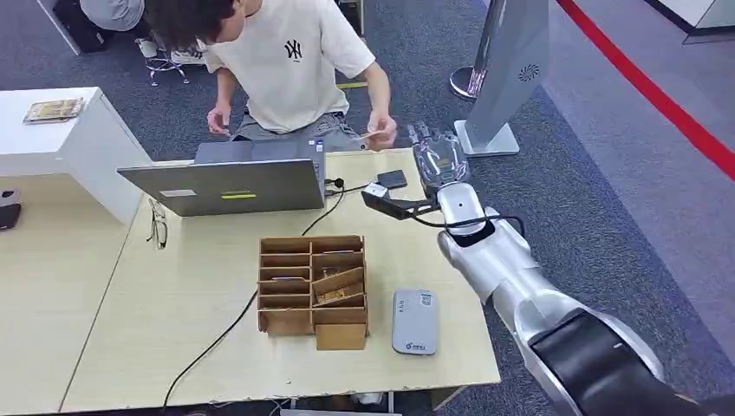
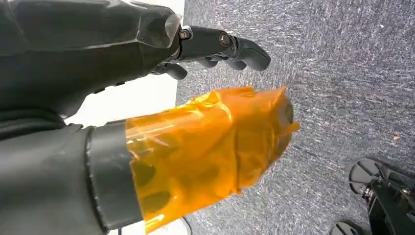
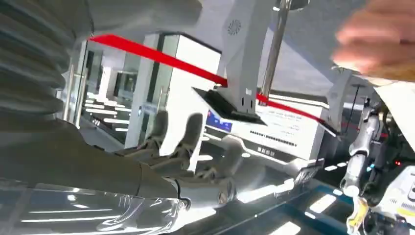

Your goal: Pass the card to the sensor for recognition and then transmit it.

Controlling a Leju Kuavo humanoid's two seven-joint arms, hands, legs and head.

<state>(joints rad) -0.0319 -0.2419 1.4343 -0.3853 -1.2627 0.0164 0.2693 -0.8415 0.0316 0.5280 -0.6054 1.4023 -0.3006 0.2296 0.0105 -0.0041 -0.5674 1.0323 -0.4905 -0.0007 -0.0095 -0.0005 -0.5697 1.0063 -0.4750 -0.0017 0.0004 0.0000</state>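
The small tan-brown card (image 1: 371,134), pinched flat in the seated person's hand (image 1: 382,132), lies just left of the robot's empty, spread right hand (image 1: 440,156) at the pale wooden bench's (image 1: 173,312) far edge.

High head view; close, turned wrist views.

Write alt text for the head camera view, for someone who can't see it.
The robot's right hand reaches, empty, over the table's far edge towards a person holding a card. On the table sit a laptop, a cardboard organiser and a grey card reader.
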